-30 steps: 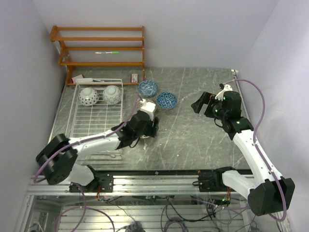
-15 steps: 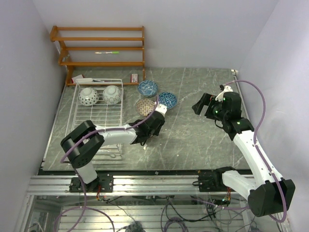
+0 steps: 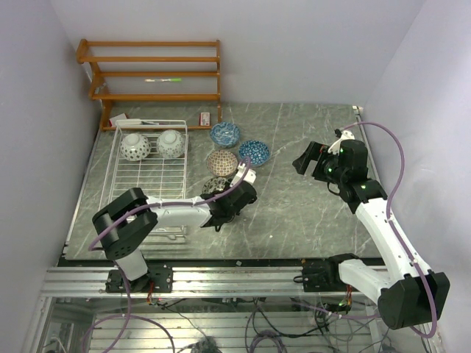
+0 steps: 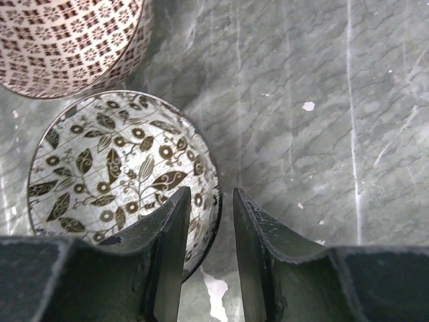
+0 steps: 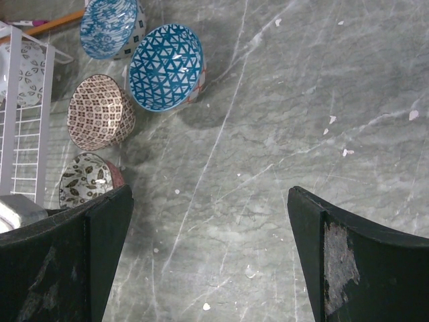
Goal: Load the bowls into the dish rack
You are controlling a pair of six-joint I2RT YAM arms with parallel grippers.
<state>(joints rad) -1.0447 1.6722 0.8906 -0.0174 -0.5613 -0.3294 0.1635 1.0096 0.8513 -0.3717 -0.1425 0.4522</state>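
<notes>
**Grasping the leaf-patterned bowl**

I am working the pickup of the leaf-patterned bowl (image 4: 114, 161), which is sitting on the tabletop (image 5: 301, 100) just beside the dish rack (image 3: 145, 179). My left end effector (image 4: 210, 201) is straddling its rim, narrowed, one finger inside. I cannot tell whether it is pinching. The right end effector (image 5: 209, 201) is hanging wide open, empty. Next I am expecting to need a firm pinch, then a lift over the rack's wall.
</notes>
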